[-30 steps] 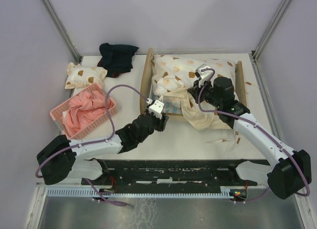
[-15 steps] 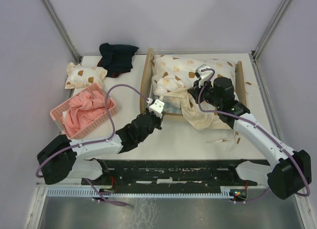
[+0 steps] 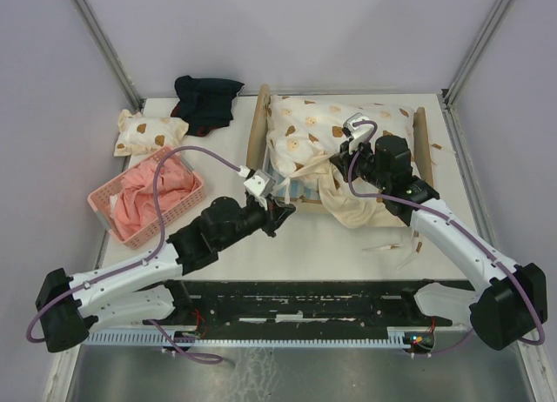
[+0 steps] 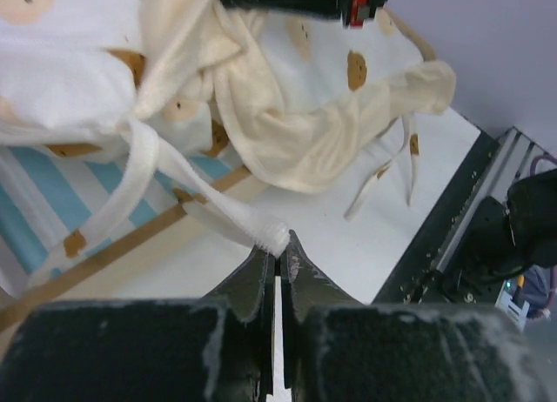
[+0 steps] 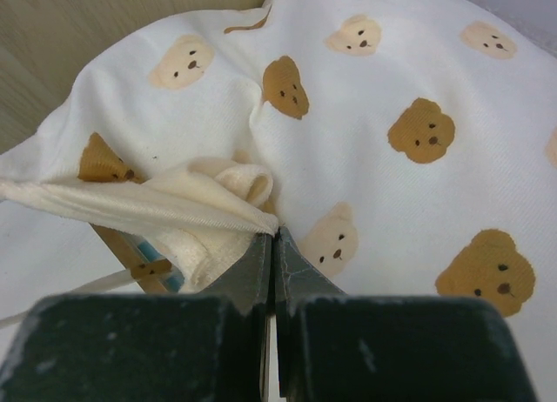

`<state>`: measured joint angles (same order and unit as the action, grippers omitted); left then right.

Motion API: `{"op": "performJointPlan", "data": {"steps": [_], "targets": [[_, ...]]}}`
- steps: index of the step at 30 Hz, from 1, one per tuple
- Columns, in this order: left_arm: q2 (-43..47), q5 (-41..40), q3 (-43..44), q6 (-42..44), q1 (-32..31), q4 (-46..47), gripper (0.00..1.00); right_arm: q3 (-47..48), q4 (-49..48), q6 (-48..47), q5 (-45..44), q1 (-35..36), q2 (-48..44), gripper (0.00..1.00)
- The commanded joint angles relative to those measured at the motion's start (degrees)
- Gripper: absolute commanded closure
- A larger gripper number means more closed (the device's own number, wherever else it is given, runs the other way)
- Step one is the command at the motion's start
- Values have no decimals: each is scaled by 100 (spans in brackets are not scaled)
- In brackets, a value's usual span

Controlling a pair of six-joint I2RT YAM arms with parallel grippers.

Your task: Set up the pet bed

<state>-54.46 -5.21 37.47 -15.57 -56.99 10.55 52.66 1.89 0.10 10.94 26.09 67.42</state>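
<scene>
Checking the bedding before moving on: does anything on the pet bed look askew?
Yes: the bear-print quilt is bunched, its cream underside spilling off the pet bed onto the table, ties trailing.

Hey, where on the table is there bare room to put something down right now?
Bare table lies in front of the pet bed, between the left gripper and the loose ties. The far left is crowded: pink basket, pillow, dark cloth.
</scene>
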Motion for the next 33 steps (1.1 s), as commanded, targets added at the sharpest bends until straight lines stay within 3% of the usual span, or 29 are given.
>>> {"op": "performJointPlan", "data": {"steps": [1, 5, 12, 17, 27, 33], "targets": [[-178, 378, 88, -519, -8, -789, 96, 2, -183, -33, -10, -39, -171, 98], [-329, 251, -29, -648, 16, -794, 95, 25, -112, -22, 63, -42, -116, 98], [-268, 1279, 312, -1016, 47, -1074, 96, 33, -66, -19, 83, -49, -164, 98], [29, 1966, 347, -1277, 40, -753, 96, 28, -106, 10, 108, -46, -138, 98], [-344, 1159, 322, -1029, 109, -1073, 96, -42, -194, 4, 116, -50, -86, 98], [-451, 2139, 450, -1381, 348, -884, 97, 8, -150, -35, 105, -40, -88, 98]]}}
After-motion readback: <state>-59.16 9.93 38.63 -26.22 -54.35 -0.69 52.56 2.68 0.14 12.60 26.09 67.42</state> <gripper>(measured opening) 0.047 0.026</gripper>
